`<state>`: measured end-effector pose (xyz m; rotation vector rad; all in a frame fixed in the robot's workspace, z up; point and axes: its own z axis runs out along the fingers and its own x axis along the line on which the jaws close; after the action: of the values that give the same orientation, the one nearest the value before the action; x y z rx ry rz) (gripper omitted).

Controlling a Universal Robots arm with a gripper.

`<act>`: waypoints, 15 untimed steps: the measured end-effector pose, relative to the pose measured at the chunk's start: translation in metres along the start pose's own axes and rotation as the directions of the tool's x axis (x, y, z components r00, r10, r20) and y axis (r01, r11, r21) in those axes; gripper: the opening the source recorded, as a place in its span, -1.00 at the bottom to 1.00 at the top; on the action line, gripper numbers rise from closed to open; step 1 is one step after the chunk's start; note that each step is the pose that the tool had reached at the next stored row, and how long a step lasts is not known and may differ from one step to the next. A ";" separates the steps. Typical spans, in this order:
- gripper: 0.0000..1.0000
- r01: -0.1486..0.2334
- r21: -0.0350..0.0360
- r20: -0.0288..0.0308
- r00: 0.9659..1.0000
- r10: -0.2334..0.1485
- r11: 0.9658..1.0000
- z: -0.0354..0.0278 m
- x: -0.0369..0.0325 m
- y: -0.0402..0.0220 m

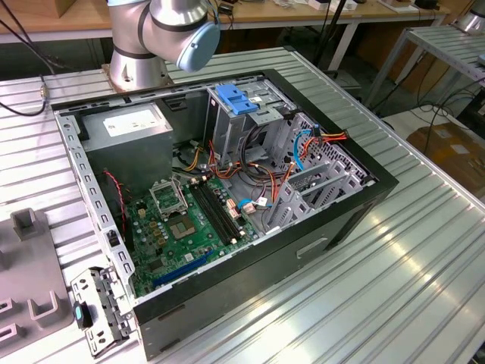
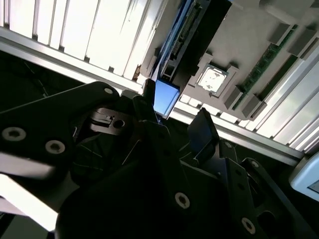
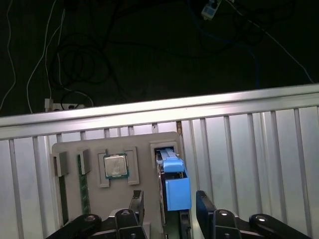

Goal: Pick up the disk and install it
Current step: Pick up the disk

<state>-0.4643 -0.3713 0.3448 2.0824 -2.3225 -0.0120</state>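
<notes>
We see our fingers (image 3: 204,206) spread wide astride the disk (image 3: 177,191), not gripping it, disk on edge in the grey holder (image 3: 99,143) by the tabletop (image 3: 249,159) edge, processor chip (image 3: 115,166) just beside

Ribbed aluminium table (image 1: 394,265), wooden bench (image 1: 53,26) behind, cables (image 3: 75,64) on dark floor (image 3: 149,40)

A robotics lab is suggested by an arm (image 1: 163,30) standing on a ribbed metal table (image 1: 394,288), an opened computer case (image 1: 250,280) and loose floor cables (image 3: 75,64).
</notes>
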 end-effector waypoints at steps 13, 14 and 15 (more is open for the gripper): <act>0.08 0.020 0.010 -0.001 1.000 -0.020 1.000 0.0263 -0.0036 0.0063; 0.08 0.020 0.010 -0.001 1.000 -0.020 1.000 0.0283 -0.0036 0.0063; 0.08 0.020 0.011 -0.001 1.000 -0.020 1.000 0.0295 -0.0037 0.0063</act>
<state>-0.4708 -0.3673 0.3154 2.1097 -2.3068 0.0007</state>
